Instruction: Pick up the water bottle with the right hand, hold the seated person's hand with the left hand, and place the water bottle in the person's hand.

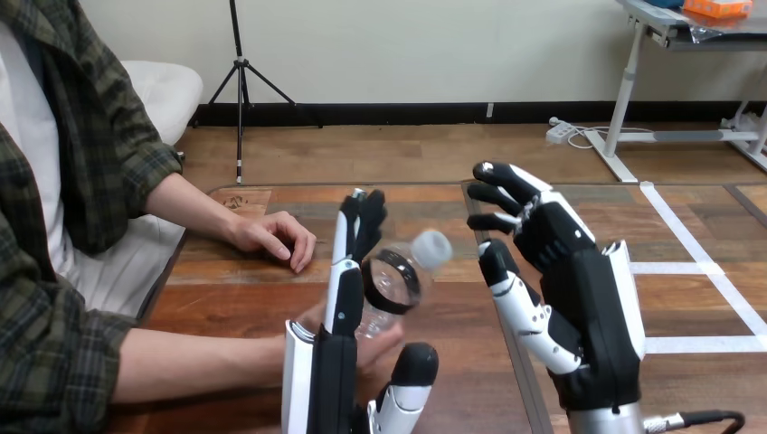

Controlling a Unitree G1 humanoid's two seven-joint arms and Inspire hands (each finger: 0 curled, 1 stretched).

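Observation:
A clear water bottle [395, 282] with a white cap lies tilted, cap up and to the right, in the person's upturned hand [383, 343] near the table's front. My left hand [333, 357] stands edge-on in front of that hand, fingers straight up against the bottle's left side and thumb out below the person's palm. I cannot tell whether it touches the person's hand. My right hand [588, 303] hovers to the right of the bottle, apart from it, with relaxed fingers spread and nothing in them.
The person's other hand [271, 237] rests palm down on the wooden table [226, 303] at the far left. White tape lines [687, 268] mark the right part of the tabletop.

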